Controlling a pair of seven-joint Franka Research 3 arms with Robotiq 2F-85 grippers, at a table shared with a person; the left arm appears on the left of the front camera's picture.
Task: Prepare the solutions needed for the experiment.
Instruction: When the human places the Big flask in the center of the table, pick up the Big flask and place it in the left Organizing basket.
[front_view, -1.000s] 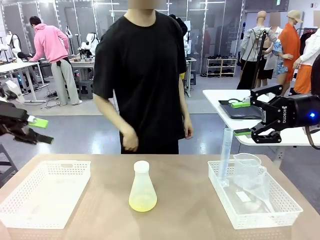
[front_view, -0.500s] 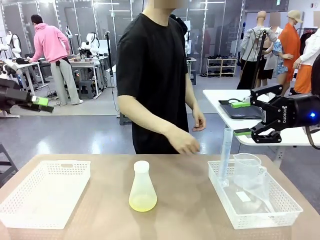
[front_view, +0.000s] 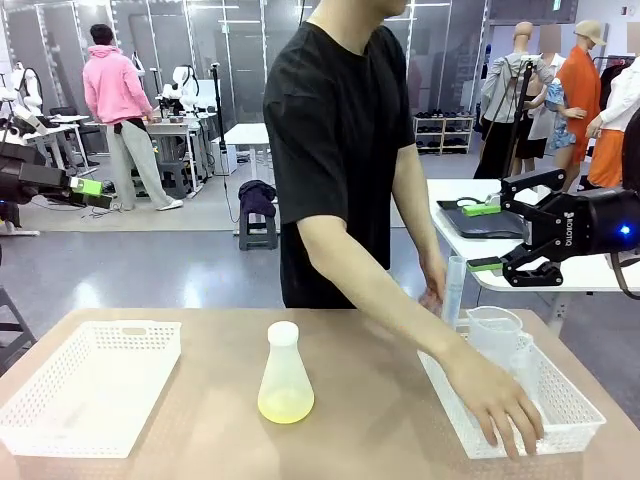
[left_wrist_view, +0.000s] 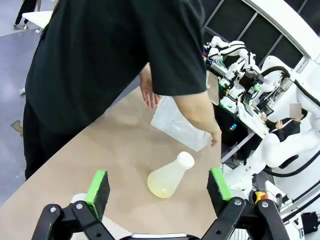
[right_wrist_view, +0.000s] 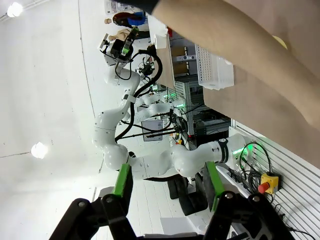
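Note:
The frosted conical flask (front_view: 285, 375) stands upright in the middle of the table, holding a little pale yellow-green solution at its bottom. From the left wrist view the flask (left_wrist_view: 170, 175) lies well below my left gripper (left_wrist_view: 157, 184), whose green pads are spread wide with nothing between them. In the front view my left gripper (front_view: 88, 190) hovers high at the far left, off the table. My right gripper (front_view: 485, 237) hangs open and empty above the table's right end, over the right basket. In its own view the right gripper (right_wrist_view: 168, 180) holds nothing.
A person leans over the table, one hand (front_view: 500, 405) down in the white right basket (front_view: 575, 415), the other (front_view: 433, 290) by the tall graduated cylinder (front_view: 453, 285). A clear handled beaker (front_view: 495, 332) stands in that basket. Another white basket (front_view: 90, 385) sits at the left.
The person has stepped right and reached an arm down into the right basket. My left gripper has risen at the far left. The right arm and the flask have not moved.

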